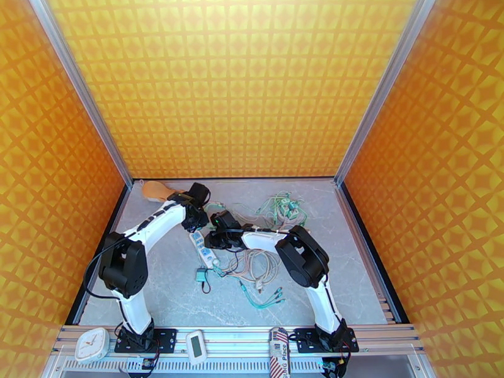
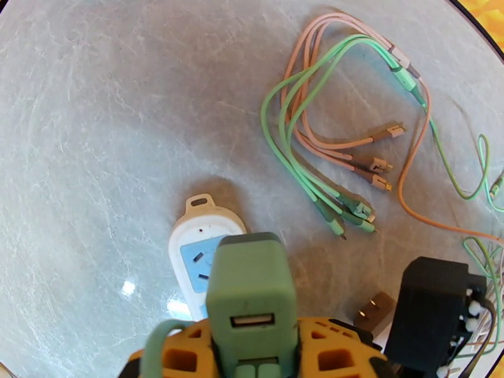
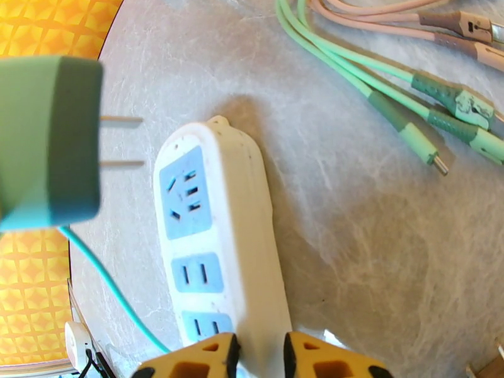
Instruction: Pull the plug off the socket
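The left gripper [image 2: 252, 357] is pressed together on the green plug [image 2: 252, 281], pinching its body from both sides. In the right wrist view the plug [image 3: 50, 140] hangs in the air just left of the power strip [image 3: 214, 247]. Its two bare prongs point toward the strip and are apart from it. A thin green cord [image 3: 107, 278] trails below the plug, left of the strip. The white strip lies flat on the grey table [image 2: 94, 121], showing three blue outlets. The right gripper [image 3: 259, 355] pinches the strip's near end, one finger against each side. Right of the strip, green and pink cables [image 3: 378, 77] lie loose, clear of it.
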Robot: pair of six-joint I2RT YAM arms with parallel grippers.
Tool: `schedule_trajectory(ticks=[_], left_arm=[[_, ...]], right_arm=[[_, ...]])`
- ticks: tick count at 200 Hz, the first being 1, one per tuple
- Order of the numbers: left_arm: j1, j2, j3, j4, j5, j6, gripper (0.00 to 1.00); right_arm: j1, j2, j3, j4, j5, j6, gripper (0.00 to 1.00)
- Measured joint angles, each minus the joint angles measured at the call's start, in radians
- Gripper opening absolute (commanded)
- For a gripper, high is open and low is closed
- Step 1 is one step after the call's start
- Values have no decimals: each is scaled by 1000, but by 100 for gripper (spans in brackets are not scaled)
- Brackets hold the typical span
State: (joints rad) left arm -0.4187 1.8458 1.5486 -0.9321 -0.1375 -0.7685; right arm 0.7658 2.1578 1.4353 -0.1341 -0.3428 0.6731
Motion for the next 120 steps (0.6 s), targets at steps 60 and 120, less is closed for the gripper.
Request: schedule_trajectory(ticks=[60,120], left_arm=[[39,-150,-135,18,2,3,26],[124,-365,-446,171,93,-44,27]], right_arm=[[1,-8,32,-78,38,-12,37],[2,-157,34,-194,134,-45,65]])
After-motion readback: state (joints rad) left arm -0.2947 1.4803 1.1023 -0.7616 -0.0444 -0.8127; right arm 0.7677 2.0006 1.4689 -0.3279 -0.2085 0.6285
